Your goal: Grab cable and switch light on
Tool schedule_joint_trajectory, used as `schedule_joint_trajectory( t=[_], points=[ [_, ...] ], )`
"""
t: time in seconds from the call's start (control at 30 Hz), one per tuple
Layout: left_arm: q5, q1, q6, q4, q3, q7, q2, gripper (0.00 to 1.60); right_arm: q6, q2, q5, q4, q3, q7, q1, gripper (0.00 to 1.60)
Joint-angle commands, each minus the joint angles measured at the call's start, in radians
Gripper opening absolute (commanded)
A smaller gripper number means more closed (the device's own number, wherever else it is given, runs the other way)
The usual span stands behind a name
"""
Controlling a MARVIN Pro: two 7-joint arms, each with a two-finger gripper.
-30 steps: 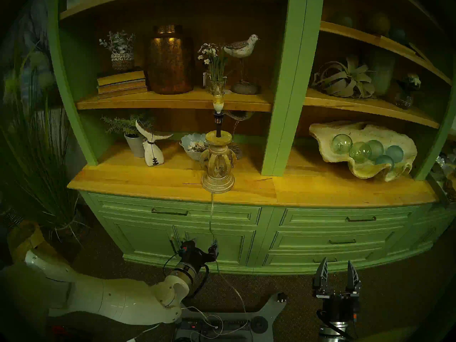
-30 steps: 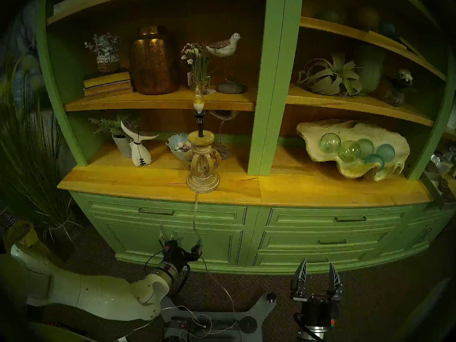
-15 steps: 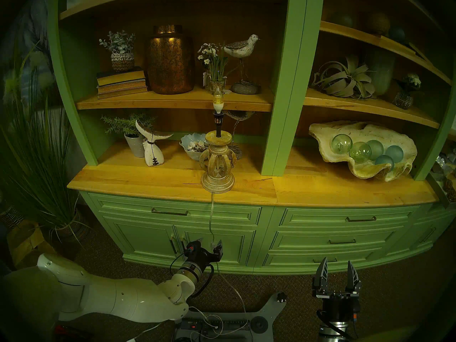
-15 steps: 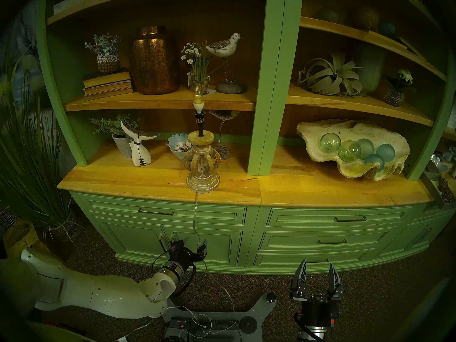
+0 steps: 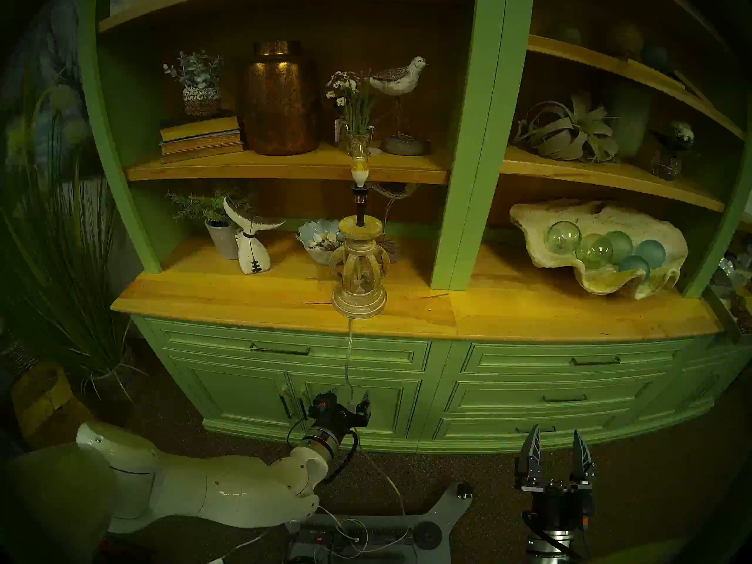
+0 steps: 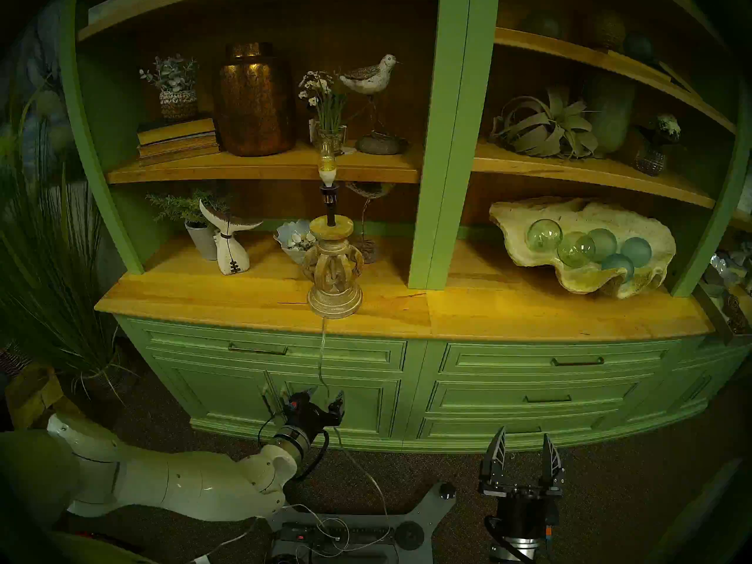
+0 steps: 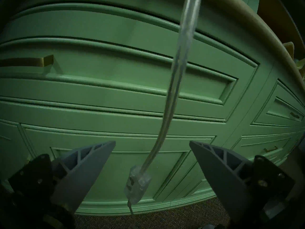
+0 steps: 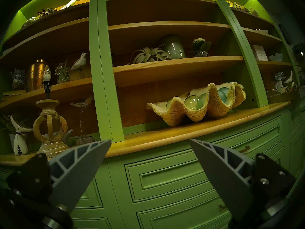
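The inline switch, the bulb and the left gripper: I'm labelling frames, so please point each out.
inline switch [image 7: 137,184], left wrist view, on its clear body.
bulb [image 5: 359,164], head left view, on its glass.
left gripper [image 7: 152,143], left wrist view, midway between the open fingertips.

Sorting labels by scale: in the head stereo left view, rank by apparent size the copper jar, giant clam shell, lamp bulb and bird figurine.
1. giant clam shell
2. copper jar
3. bird figurine
4. lamp bulb

The bulb stands nearer the camera, yet looks smallest.

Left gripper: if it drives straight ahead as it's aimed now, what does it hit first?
Likely the inline switch on the cable, hanging between the open fingers of the left gripper. Behind it stands the green cabinet front. Depth is unclear.
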Motion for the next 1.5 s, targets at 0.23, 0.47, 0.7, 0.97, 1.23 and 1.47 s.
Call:
schedule_joint_trajectory(
  t=[0.23,0.47,0.7,0.97,1.23,1.47],
  points=[
    [-0.058,0.011,0.013,0.089,-0.007,-0.116,-0.024,0.00,-0.001,0.000,0.000,-0.027,0.000,0.001,0.000,1.60],
    [-0.071,0.025,-0.051,0.097,-0.026,-0.145,-0.012,0.00,-0.001,0.000,0.001,-0.027,0.000,0.001,0.000,1.60],
    [0.008,0.015,-0.170,0.070,-0.017,-0.198,0.052,0.00,-0.003,0.001,0.001,-0.025,0.000,0.001,0.001,1.60],
    [0.124,-0.029,-0.178,0.027,-0.019,-0.233,0.116,0.00,-0.004,0.001,0.002,-0.023,0.000,0.002,0.002,1.60],
    [0.199,-0.080,-0.178,-0.037,-0.065,-0.251,0.173,0.00,-0.004,0.002,0.002,-0.020,0.000,0.002,0.004,1.60],
    [0.313,-0.094,-0.178,-0.152,-0.081,-0.221,0.227,0.00,-0.005,0.002,0.002,-0.020,0.000,0.002,0.004,1.60]
  ],
)
